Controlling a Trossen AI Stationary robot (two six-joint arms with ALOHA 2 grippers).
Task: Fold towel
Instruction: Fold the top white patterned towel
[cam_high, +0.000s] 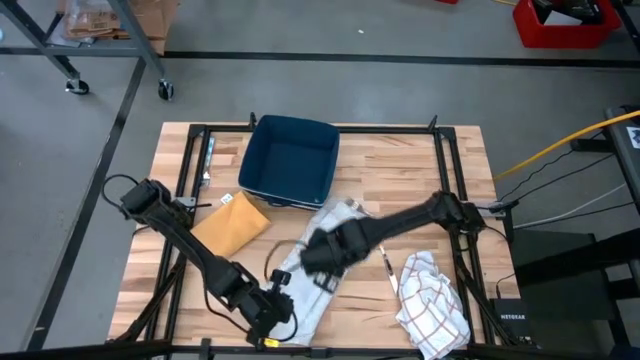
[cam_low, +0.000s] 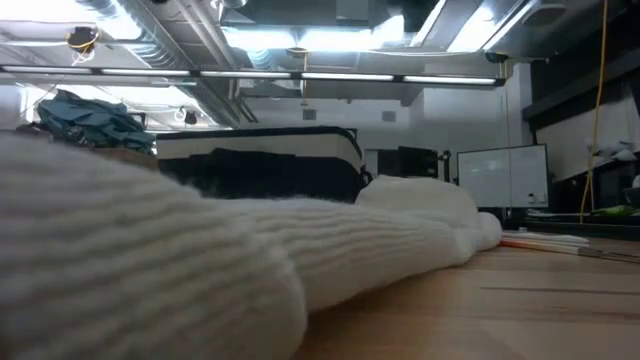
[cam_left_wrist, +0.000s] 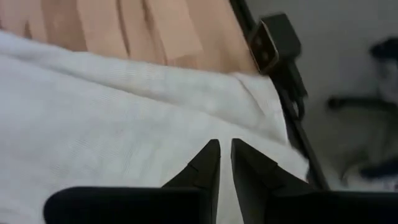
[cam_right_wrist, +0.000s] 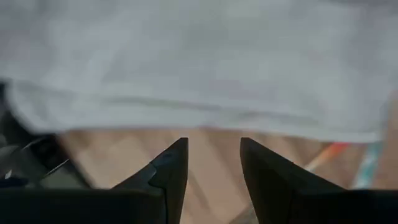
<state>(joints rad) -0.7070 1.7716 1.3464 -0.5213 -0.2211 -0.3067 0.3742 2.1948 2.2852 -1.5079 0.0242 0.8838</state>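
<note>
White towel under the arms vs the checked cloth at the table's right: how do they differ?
The plain white ribbed towel lies spread out fairly flat mid-table; the white cloth with red check lines sits crumpled in a heap near the table's front right. Both hands work at the white towel, the left hand at its front end and the right hand over its middle; no hand touches the checked cloth. Both rest on the wooden table.

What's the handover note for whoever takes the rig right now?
Left end effector: nearly shut, at the white towel's near edge; pinch not confirmed.
Right end effector: open, over the towel's middle, holding nothing.
Towel lies spread on the table below the blue bin. Yellow envelope to its left, checked cloth to its right.
Done: lengthwise fold visible.
Left: grip the edge, fold the towel further.
</note>
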